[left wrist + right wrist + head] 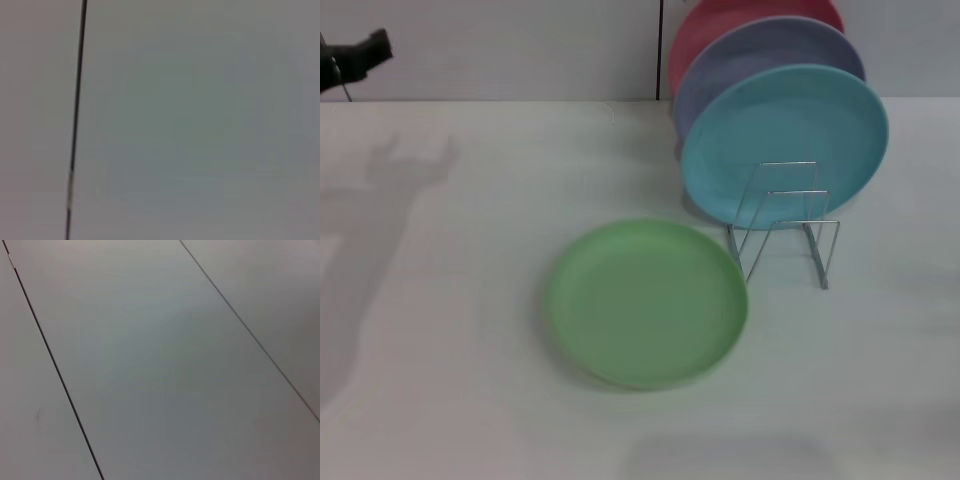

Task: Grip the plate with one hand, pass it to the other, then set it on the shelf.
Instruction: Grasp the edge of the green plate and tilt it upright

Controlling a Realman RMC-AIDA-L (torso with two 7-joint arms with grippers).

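Lying flat on the bench (440, 330), the plate (646, 303) waits untouched just beside the shelf (788, 222) (front slots free); my left gripper's fingers are visible, open. Everything remains to do.

At the left edge of the head view a black part (360, 55) pokes in and is cut off; it belongs to the left gripper. The pink plate (720, 25) is cut by the top edge and mostly covered by the lavender plate (760, 55), itself half hidden behind the turquoise plate (785, 140). The shelf (785, 225) has its rear wires lost behind that plate. Both wrist views show only grey panels (200, 120) (150, 365) with dark seams; no jaws appear.
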